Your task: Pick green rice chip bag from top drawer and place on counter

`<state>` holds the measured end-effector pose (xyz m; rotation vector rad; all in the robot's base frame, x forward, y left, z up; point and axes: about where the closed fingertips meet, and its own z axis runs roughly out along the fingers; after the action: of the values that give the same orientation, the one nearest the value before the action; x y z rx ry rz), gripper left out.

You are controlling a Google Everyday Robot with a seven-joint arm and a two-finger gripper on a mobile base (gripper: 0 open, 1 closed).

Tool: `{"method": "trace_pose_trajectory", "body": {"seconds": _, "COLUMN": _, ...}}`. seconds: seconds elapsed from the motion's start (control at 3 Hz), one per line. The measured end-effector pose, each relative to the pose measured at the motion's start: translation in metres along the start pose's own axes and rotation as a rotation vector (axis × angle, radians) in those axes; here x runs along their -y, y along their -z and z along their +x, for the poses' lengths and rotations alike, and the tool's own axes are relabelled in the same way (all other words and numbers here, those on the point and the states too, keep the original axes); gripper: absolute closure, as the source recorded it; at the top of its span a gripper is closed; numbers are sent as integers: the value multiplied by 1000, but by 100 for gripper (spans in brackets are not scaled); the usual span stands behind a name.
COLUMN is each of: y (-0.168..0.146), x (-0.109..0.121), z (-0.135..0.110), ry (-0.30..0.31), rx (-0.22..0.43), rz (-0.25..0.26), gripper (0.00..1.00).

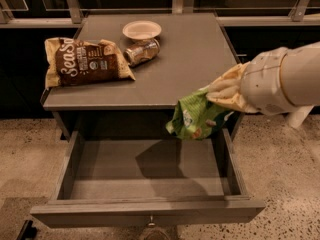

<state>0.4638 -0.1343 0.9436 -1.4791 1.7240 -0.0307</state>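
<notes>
The green rice chip bag (196,116) hangs crinkled from my gripper (220,95), which is shut on its upper right corner. The bag is in the air over the right side of the open top drawer (150,171), about level with the front edge of the counter (190,59). My white arm reaches in from the right. The drawer is pulled fully out, its inside bare, with a small round knob at the bottom of its front. The bag casts a shadow on the drawer floor.
On the counter lie a brown-and-cream SeaSo bag (85,61) at the left, a pale bowl (142,30) at the back and a tipped can (142,51) beside it. Speckled floor surrounds the cabinet. A rail runs behind.
</notes>
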Motion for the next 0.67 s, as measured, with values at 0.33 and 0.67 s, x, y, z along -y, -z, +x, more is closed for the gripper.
{"method": "trace_pose_trajectory", "body": {"seconds": 0.33, "y": 7, "x": 28, "z": -6, "ry": 40, "rx": 93, "rz": 12, "gripper": 100}}
{"method": "trace_pose_trajectory", "body": {"seconds": 0.67, "y": -10, "x": 57, "z": -7, "ry": 44, "rx": 195, "rz": 4, "gripper": 100}}
